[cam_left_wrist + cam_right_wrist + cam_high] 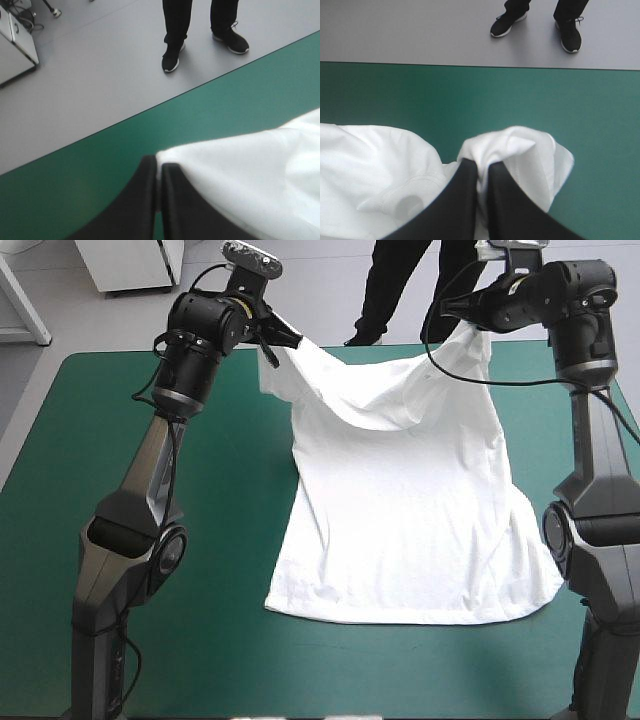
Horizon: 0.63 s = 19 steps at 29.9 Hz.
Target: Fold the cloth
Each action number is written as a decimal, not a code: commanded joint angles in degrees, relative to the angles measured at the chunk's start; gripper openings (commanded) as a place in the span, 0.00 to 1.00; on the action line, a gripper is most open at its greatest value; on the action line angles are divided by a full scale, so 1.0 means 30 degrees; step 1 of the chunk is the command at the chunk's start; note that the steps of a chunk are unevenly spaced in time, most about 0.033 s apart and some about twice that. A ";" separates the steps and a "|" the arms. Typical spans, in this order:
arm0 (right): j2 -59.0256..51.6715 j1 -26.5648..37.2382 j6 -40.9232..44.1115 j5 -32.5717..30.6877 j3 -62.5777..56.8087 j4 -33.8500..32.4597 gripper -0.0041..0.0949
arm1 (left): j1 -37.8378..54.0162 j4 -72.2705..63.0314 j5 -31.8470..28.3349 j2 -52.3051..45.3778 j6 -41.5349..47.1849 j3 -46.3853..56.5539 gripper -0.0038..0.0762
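Observation:
The white T-shirt (410, 510) hangs by its far end from both grippers, sagging between them, while its near hem lies on the teal-green cover (120, 470). My left gripper (285, 340) is raised near the far edge, shut on the T-shirt's left corner. In the left wrist view the black fingers (145, 200) pinch the T-shirt (245, 170) at its corner. My right gripper (462, 308) is raised at the far right, shut on the other corner. From the right wrist, the gripper (482, 172) clamps a bunched fold of the T-shirt (515, 147).
The table's far edge (480, 64) runs just beyond both grippers, with grey floor past it. Bare teal-green cover lies to the left of the T-shirt and along the near edge (330, 670). The right arm's column (595, 540) stands close to the T-shirt's right side.

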State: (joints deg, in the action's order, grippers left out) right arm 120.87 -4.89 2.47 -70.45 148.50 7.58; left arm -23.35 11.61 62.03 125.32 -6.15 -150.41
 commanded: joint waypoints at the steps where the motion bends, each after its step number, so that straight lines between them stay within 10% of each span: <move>1: -0.0035 0.0077 -0.0037 0.2322 0.0456 0.0020 0.03 | 0.0760 -0.0248 -0.1910 -0.0056 0.0844 -0.0422 0.02; 19: 0.4973 0.1552 -0.0302 0.1783 0.0439 0.0012 0.03 | 0.2299 -0.2602 -0.2802 0.4957 0.0842 -0.0422 0.02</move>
State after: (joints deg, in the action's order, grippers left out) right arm 138.59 -0.91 2.43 -66.88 148.48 7.51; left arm -16.74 4.52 57.49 143.25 -4.16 -150.32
